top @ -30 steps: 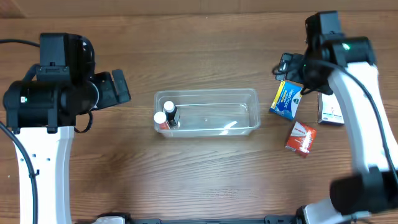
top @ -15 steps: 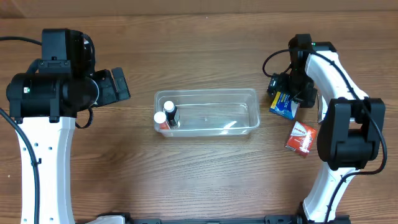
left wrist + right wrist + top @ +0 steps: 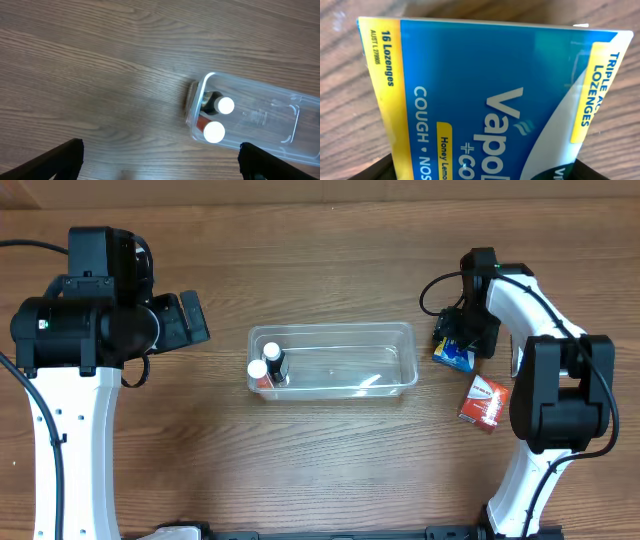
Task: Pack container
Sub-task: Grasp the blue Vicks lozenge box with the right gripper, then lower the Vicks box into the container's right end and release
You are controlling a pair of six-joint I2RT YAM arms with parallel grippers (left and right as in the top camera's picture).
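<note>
The clear container (image 3: 332,328) lies at the table's middle, with two small bottles at its left end, one white-capped (image 3: 257,369) and one dark (image 3: 273,356). In the left wrist view the container (image 3: 260,117) lies ahead and to the right, with both caps (image 3: 225,105) showing. My left gripper (image 3: 160,148) hangs open over bare wood, left of the tub (image 3: 190,320). My right gripper (image 3: 458,343) is down on a blue and yellow lozenge box (image 3: 452,358) just right of the container. That box (image 3: 485,90) fills the right wrist view, and both dark fingers (image 3: 387,167) are closing on its sides.
A red and white box (image 3: 484,401) lies on the wood in front of the blue box, next to the right arm's lower link. The wooden table's far edge runs along the top of the overhead view.
My right arm swung in and came down over the blue box, and its jaws are closing on the box's sides. The left arm has barely moved.
</note>
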